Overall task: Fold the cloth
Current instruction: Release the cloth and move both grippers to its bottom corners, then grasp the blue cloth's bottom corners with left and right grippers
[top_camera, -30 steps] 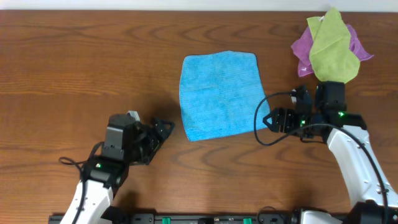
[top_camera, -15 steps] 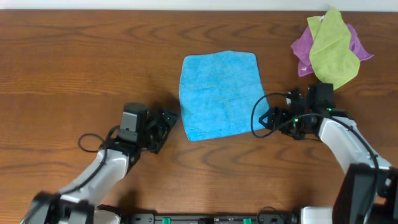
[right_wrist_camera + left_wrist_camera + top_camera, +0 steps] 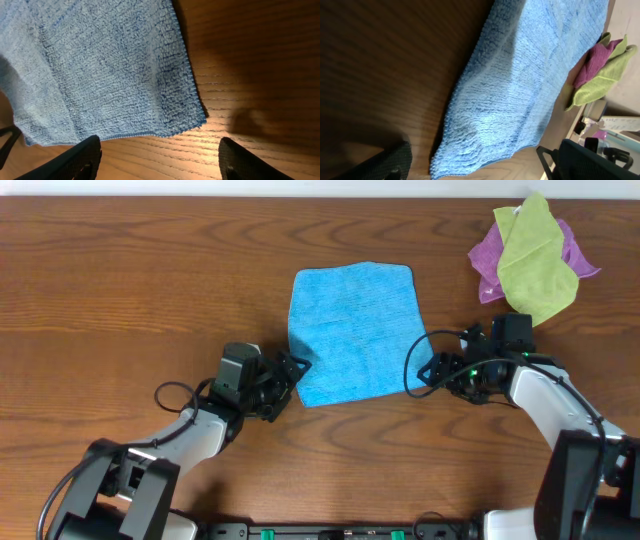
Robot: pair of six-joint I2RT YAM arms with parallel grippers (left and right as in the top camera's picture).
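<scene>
The cloth (image 3: pixel 353 330) is showing sky blue, finely ribbed; right of it, a yellow-green cloth (image 3: pixel 535 265) is covering a purple cloth (image 3: pixel 484 252); the table (image 3: pixel 120 290) is showing brown woodgrain.

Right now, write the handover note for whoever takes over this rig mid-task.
Left end effector: open, holding nothing, at the near-left corner of the blue cloth.
Right end effector: open, holding nothing, at the near-right corner.
Things: the blue cloth lies flat and unfolded mid-table. The yellow-green cloth lies on the purple cloth at the far right, apart from the job.
Done: both arms are at the near corners; no fold yet.
Left: grip both corners, probably carry them over to the far edge, then release.
</scene>
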